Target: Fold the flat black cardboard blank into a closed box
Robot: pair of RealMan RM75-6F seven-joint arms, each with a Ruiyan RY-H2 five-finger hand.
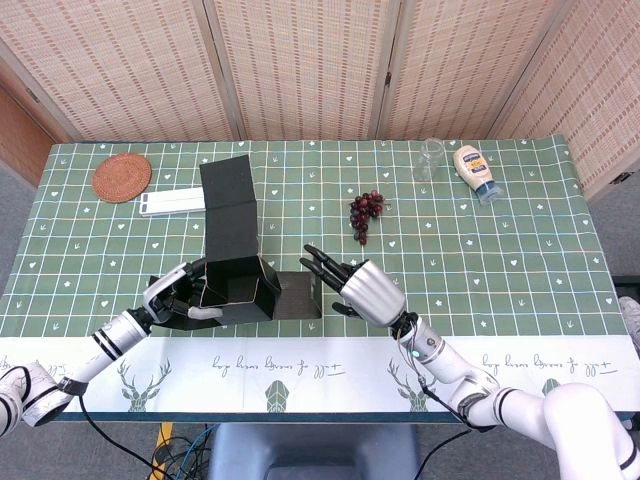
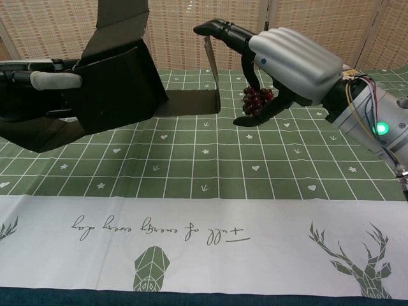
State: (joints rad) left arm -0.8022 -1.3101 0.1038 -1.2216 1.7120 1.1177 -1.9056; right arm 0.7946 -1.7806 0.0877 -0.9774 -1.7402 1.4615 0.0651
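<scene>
The black cardboard blank (image 1: pixel 238 262) is held up above the left half of the worktop (image 1: pixel 500 250), near the front edge, and it is only partly formed. A rectangular body is formed, the long lid panel (image 1: pixel 228 195) extends away from me toward the back of the worktop, and one side flap (image 1: pixel 298 298) stands upright at the body's right end. My left hand (image 1: pixel 178 297) grips the left end of the body, fingers (image 2: pixel 54 80) wrapped over its outer wall, holding it steady. My right hand (image 1: pixel 355 288) holds nothing; its fingers are spread and extended toward the upright flap, with the tips at or just beside its top edge. I cannot tell from either view whether they touch it. Judged status: walls raised, nothing closed. Remaining, as I judge it: fold the right flap inward, deal with the left end, which my left hand hides, then bring the lid panel over and tuck it. The grape bunch (image 1: pixel 364 211) lies just behind my right hand, clear of the work.
</scene>
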